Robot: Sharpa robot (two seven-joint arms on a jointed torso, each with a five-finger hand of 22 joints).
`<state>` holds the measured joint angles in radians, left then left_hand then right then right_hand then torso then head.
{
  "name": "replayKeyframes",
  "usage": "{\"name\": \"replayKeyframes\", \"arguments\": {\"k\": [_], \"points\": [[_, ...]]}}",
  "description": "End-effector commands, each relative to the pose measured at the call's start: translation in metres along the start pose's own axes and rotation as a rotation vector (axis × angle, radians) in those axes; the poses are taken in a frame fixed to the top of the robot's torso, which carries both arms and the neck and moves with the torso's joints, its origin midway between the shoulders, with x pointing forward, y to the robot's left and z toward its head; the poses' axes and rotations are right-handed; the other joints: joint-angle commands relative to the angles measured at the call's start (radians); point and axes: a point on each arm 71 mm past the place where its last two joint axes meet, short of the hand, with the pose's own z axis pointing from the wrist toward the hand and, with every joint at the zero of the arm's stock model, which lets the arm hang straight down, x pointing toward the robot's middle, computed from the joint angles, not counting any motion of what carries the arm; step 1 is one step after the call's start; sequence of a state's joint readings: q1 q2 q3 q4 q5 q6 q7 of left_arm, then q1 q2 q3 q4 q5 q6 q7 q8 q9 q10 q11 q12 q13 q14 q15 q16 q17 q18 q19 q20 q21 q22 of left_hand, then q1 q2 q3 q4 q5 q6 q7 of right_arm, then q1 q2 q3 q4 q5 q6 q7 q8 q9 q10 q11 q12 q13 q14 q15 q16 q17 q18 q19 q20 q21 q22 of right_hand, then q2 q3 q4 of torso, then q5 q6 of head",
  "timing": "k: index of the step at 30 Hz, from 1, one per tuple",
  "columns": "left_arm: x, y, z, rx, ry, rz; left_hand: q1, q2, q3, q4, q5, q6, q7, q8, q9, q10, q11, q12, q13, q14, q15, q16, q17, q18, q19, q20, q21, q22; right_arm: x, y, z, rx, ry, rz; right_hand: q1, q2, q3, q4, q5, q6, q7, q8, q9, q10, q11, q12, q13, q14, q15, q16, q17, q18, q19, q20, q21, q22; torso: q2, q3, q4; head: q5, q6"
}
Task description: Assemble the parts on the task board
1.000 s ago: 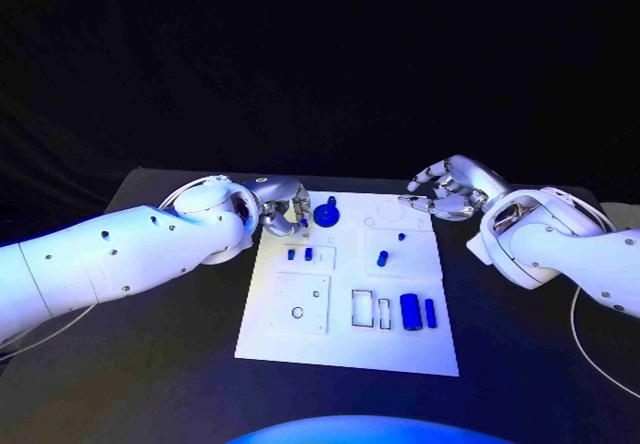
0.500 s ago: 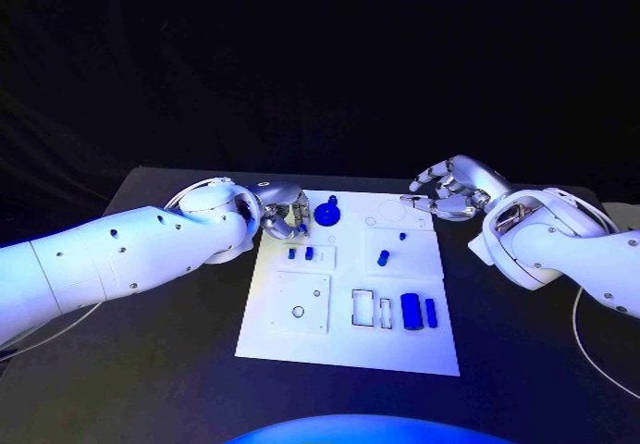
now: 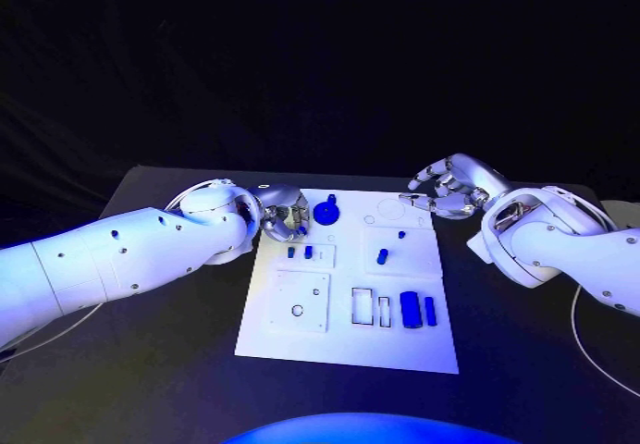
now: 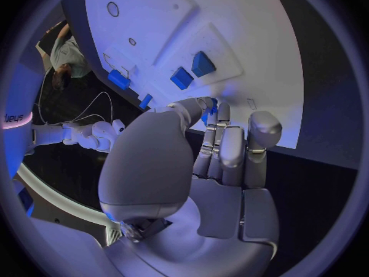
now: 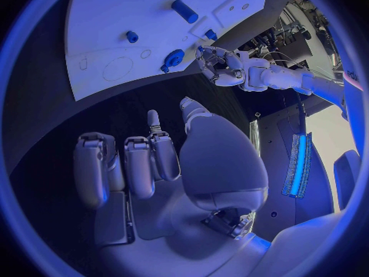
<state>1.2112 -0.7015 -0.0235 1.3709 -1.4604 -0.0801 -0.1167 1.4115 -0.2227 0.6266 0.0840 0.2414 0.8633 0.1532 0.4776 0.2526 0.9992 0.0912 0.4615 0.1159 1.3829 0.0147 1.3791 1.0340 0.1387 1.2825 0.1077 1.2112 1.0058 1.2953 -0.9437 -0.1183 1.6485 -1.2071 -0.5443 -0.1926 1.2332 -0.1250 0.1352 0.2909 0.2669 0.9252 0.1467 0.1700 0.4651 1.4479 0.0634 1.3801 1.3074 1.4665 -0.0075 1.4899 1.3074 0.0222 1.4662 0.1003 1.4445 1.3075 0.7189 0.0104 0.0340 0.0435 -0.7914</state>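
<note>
Gleaming silver left hand (image 3: 284, 215) pinching small blue part (image 4: 211, 106)

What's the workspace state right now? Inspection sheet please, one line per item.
Surface: black table, bare around the board.
Job's things: white task board at centre; blue disc part at its far edge, small blue pegs below it, blue blocks near the right side.
Clutter: nothing seen.
Hands: left hand at the board's far left edge beside the disc, fingers curled, hold unclear; right hand above the far right corner, fingers curled, holding nothing.
Cables: thin cable on the table at right.
Surroundings: dark backdrop.
</note>
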Motion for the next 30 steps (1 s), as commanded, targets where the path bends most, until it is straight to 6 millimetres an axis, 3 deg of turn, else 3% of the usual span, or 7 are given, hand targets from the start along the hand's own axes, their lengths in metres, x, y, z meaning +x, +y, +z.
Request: {"name": "replayKeyframes", "arguments": {"k": [1,30], "points": [[0.0030,-0.0022,0.0007,0.004,0.029,-0.005,-0.014,0.001,-0.001,-0.002,-0.003,0.004,0.000,-0.005,-0.002,0.009,-0.002,-0.008,-0.002,0.003,0.000,0.003,-0.002,-0.017,-0.002,0.008,0.000,-0.003,0.0007,0.0010,-0.0001,-0.009,0.004,-0.006,-0.006,0.000,0.000,-0.001,0.006,0.000,-0.005,0.004,0.001,-0.005,-0.005,-0.005,0.101,0.058,-0.006,-0.005,0.050,0.012,0.029,-0.007,-0.005,0.180,-0.001,-0.0003,0.0006,0.000,0.000],[0.0043,-0.0057,0.0036,-0.002,0.040,-0.005,-0.016,0.001,-0.002,-0.002,-0.006,0.007,-0.001,-0.008,-0.001,0.015,-0.003,-0.013,-0.003,0.002,-0.001,0.002,-0.004,-0.017,-0.003,0.008,-0.001,-0.004,0.0010,0.0004,0.0001,-0.007,0.007,-0.007,-0.006,0.000,0.000,-0.001,0.006,0.000,-0.005,0.004,0.001,-0.005,-0.005,-0.005,0.101,0.058,-0.006,-0.005,0.050,0.012,0.029,-0.007,-0.005,0.180,-0.001,0.0003,0.0003,0.000,-0.002]]}}
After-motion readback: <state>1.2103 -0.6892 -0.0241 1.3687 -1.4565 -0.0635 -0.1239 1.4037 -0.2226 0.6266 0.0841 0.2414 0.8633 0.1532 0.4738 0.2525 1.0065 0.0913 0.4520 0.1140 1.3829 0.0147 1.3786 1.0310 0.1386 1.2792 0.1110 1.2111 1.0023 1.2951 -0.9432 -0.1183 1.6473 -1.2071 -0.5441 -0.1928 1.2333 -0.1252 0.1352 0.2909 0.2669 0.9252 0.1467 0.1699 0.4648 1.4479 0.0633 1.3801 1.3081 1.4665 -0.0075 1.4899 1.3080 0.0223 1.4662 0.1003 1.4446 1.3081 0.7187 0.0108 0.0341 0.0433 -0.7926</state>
